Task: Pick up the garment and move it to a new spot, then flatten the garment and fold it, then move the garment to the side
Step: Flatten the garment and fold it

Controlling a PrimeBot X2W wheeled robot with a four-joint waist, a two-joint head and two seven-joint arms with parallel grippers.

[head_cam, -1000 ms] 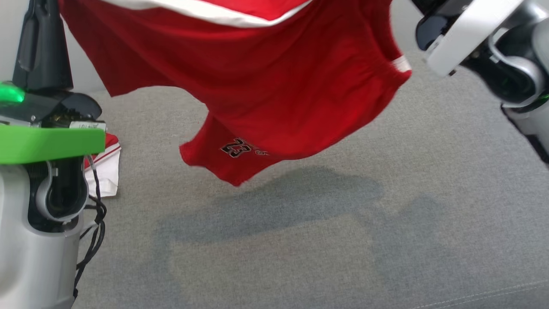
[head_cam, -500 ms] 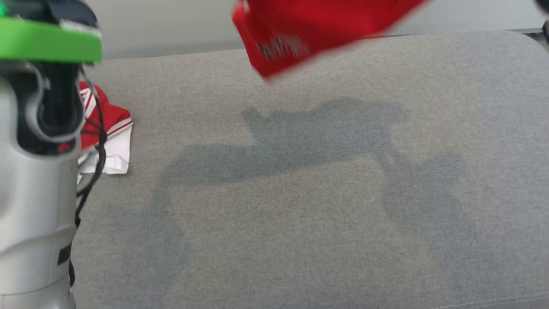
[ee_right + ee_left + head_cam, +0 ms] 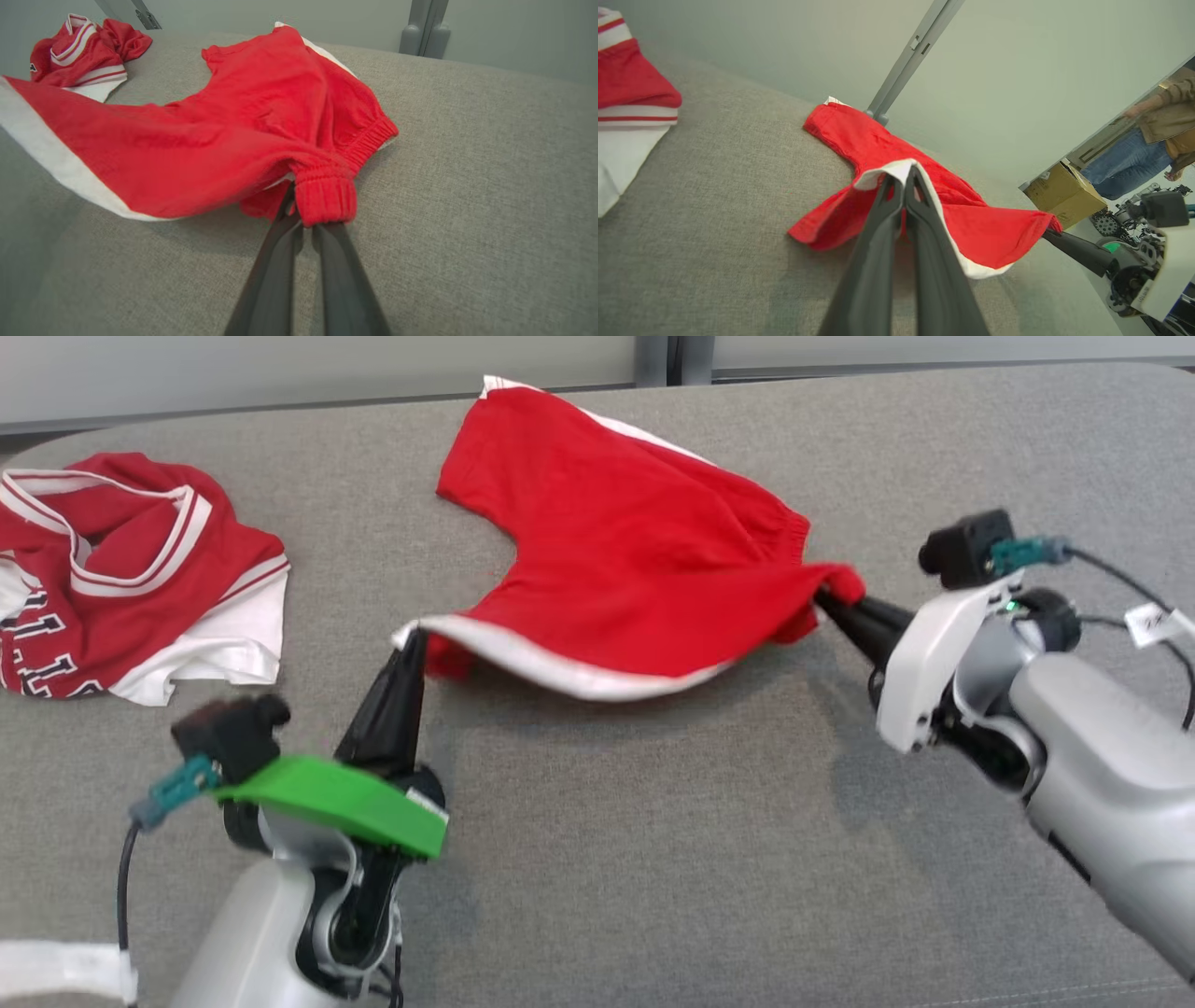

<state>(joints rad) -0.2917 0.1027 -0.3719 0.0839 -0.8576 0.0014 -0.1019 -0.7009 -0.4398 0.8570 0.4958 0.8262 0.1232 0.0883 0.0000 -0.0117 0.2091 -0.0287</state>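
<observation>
Left tool, at the lower left of the head view, is pinched shut on the white-trimmed hem of the red shorts. Right tool, at the right of the frame, is closed tight on a corner of the elastic waistband. Between them the shorts are stretched, long axis almost level across the middle of the frame, with the held edge raised off the grey fabric surface. One leg points toward the top centre. A crumpled red and white jersey lies at the upper left, well apart.

Red shorts span the middle, jersey crowds far left; near cushion free.
</observation>
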